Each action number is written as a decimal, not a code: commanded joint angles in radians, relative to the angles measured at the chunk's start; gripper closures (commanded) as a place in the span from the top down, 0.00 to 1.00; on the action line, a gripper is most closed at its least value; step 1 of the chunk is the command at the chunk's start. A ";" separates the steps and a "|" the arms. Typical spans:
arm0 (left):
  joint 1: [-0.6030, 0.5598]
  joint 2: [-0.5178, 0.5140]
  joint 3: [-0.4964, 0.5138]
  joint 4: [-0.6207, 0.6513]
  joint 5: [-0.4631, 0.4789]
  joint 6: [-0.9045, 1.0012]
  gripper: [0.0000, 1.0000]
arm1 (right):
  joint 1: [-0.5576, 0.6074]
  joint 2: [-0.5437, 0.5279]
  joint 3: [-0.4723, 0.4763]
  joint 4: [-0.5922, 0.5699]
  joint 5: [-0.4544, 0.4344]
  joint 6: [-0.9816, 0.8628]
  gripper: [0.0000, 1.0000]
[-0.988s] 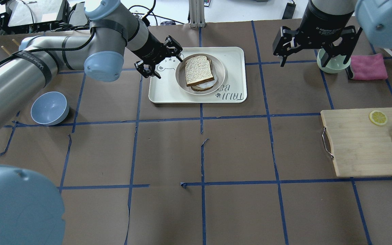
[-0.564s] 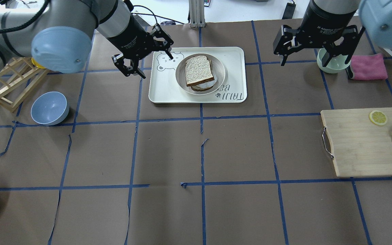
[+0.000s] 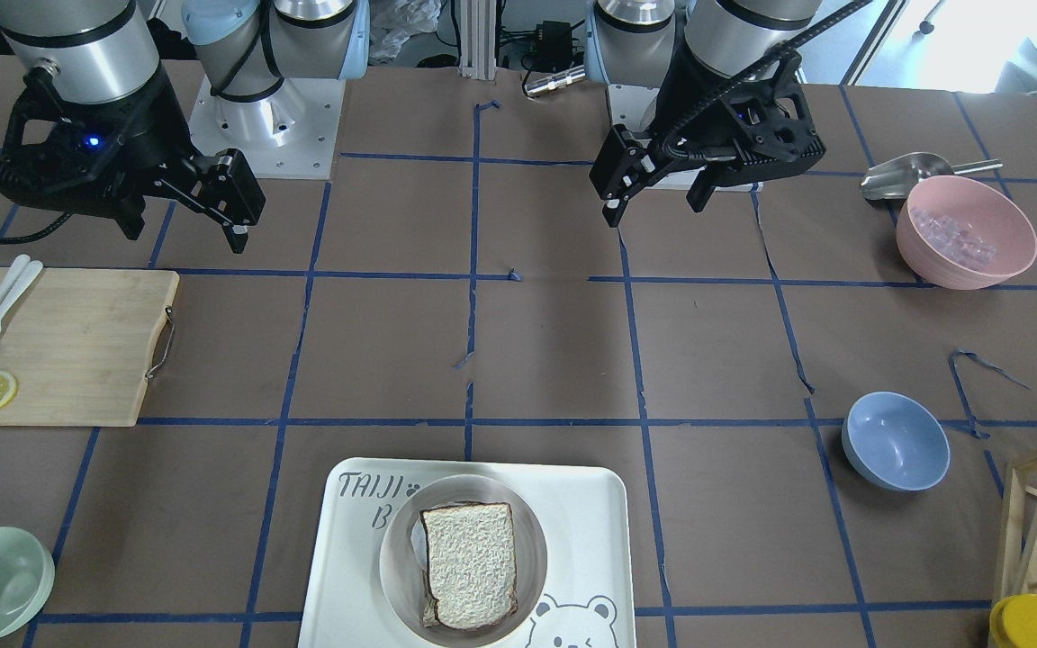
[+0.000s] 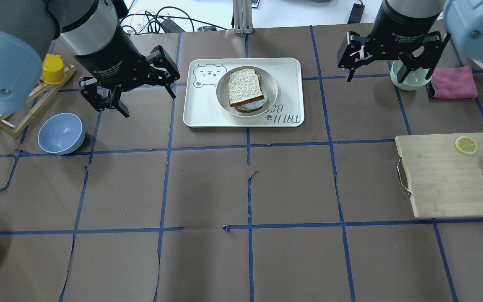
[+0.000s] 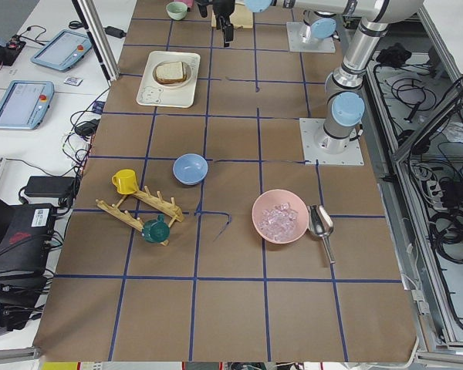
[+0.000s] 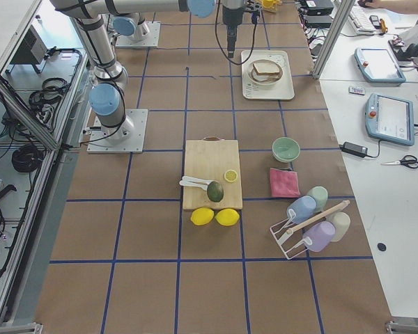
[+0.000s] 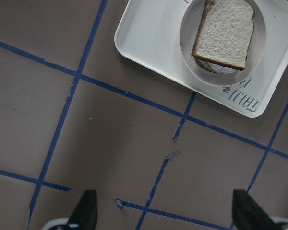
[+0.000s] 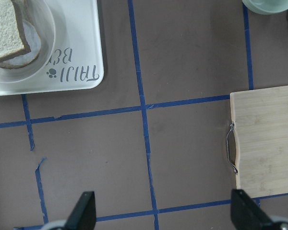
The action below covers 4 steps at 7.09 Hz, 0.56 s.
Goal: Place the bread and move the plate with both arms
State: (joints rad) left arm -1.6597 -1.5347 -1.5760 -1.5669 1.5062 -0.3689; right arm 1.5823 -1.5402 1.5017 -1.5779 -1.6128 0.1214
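Bread: the bread (image 4: 245,87) is laid flat, plain face up, on a second slice with something white showing at its near edge; its long axis runs roughly near to far, slightly skewed.
Plate: the plate (image 4: 273,86) is seated inside the bear-printed tray (image 4: 292,71), at the far middle of the table.
Left gripper: the left gripper (image 4: 149,105) is held above the table just left of the tray, its jaws spread wide and nothing between them.
Right gripper: the right gripper (image 4: 387,79) is held well to the right of the tray, over open table, likewise spread and empty.
Key relation: the plate lies to the right of the left gripper and to the left of the right one; the left arm is clearly the nearer.
Step judged: the bread appears placed; the plate is not yet gripped.
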 commanded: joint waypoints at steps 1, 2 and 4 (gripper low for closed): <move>0.003 0.036 -0.036 0.007 0.104 0.271 1.00 | -0.002 0.002 0.000 -0.001 0.001 -0.003 1.00; 0.012 0.028 -0.026 0.008 0.111 0.353 1.00 | -0.002 0.003 0.000 -0.001 0.002 -0.003 1.00; 0.018 -0.017 0.034 0.018 0.048 0.373 1.00 | 0.001 0.000 0.000 -0.001 0.002 -0.002 1.00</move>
State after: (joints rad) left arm -1.6451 -1.5280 -1.5784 -1.5507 1.5927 -0.0171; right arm 1.5802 -1.5387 1.5018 -1.5784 -1.6115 0.1179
